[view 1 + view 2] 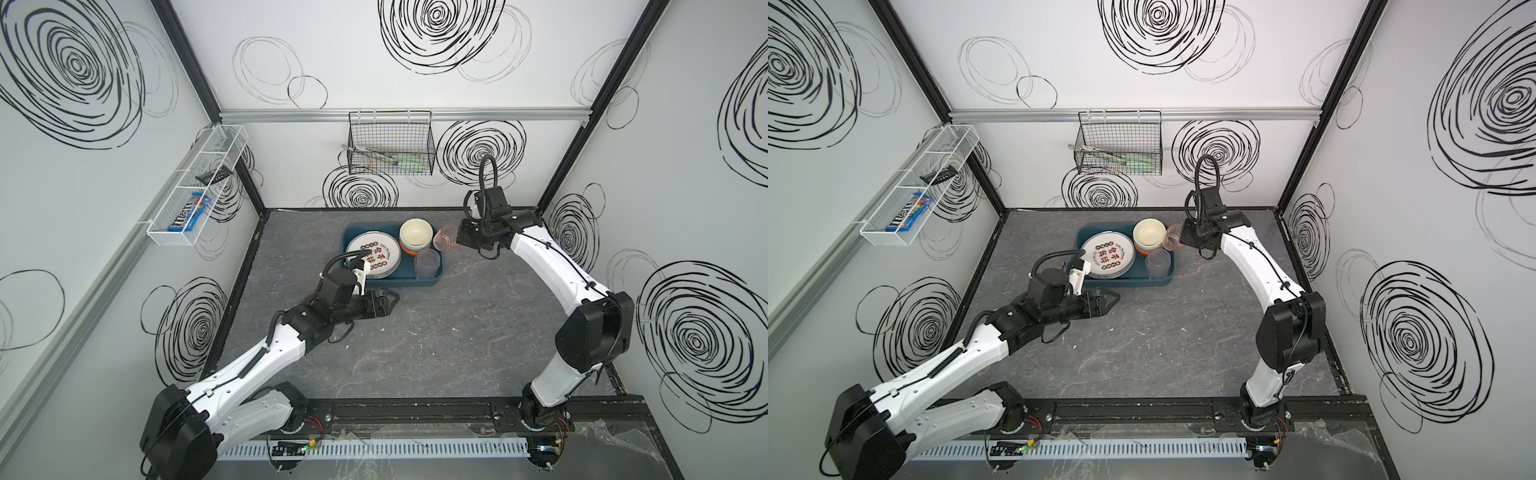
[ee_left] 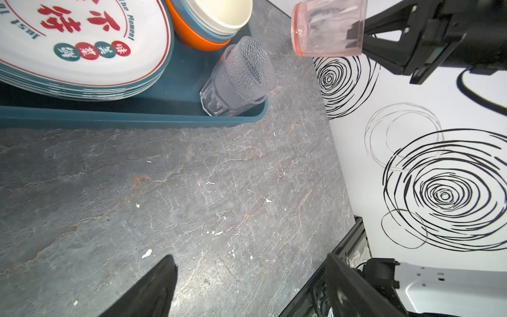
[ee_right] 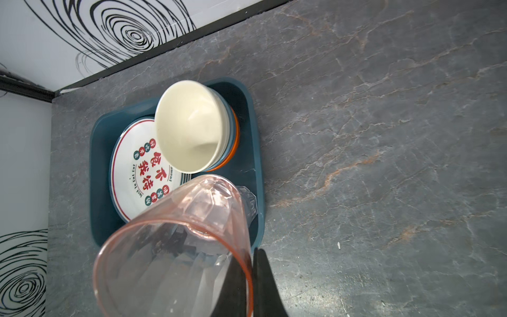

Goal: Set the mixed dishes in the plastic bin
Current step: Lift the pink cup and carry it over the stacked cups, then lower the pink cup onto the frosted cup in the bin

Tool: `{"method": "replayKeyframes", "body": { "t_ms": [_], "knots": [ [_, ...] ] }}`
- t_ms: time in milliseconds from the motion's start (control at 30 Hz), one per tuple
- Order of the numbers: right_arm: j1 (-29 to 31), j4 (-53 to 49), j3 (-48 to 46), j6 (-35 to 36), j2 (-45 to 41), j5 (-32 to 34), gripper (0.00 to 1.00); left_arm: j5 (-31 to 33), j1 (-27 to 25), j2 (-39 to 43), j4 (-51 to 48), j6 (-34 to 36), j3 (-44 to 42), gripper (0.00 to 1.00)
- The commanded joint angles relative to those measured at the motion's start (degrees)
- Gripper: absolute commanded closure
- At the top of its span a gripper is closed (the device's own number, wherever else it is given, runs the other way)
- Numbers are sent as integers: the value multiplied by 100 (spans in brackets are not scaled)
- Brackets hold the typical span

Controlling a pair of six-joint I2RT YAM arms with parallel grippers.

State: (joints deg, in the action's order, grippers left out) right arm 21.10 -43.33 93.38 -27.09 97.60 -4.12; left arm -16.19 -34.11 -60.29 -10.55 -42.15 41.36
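The right gripper [image 3: 251, 264] is clamped on the wall of a pink translucent tumbler [image 3: 170, 247] — one finger inside the mouth, one outside — and holds it tipped on its side, off the table, with its base pointing left toward the teal plastic bin [image 1: 415, 284]. In both top views the tumbler hangs at the bin's far right corner, roughly over the right rim. It is just beside the stacked bowls [image 1: 415, 237], cream on top of blue and orange. Left of the bowls lies a stack of white plates [image 1: 374, 255] with red characters. In the bin's near right corner stands a clear glass [image 2: 216, 105] with a frosted, dimpled cup [image 2: 247, 71] nested in it. No other dish shows on the grey stone-look table [image 1: 436, 353]. The left gripper [image 1: 392, 303] hovers empty, jaws apart, just on the near side of the bin.

The step in hand looks like the delivery of the last dish. The next move calls for carrying the tumbler a little left and nearer, over the frosted cup nested in the clear glass. There it needs righting and lowering base first into the frosted cup before the jaws part. Room is tight, so the glass and the bowl stack are both at risk of a knock.
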Motion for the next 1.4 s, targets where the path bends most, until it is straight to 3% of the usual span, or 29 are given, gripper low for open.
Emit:
{"method": "replayKeyframes", "body": {
  "t_ms": [0, 333, 1367],
  "knots": [
    [160, -328, 304, 168, 227, -69, 100, -51, 62, 114, 153, -65, -101, 12],
    [430, -637, 626, 327, 628, -66, 100, -60, 97, 135, 180, -92, -163, 12],
    [509, -825, 751, 386, 1071, 209, 99, -104, 168, 175, 283, -144, -328, 12]
  ]
}}
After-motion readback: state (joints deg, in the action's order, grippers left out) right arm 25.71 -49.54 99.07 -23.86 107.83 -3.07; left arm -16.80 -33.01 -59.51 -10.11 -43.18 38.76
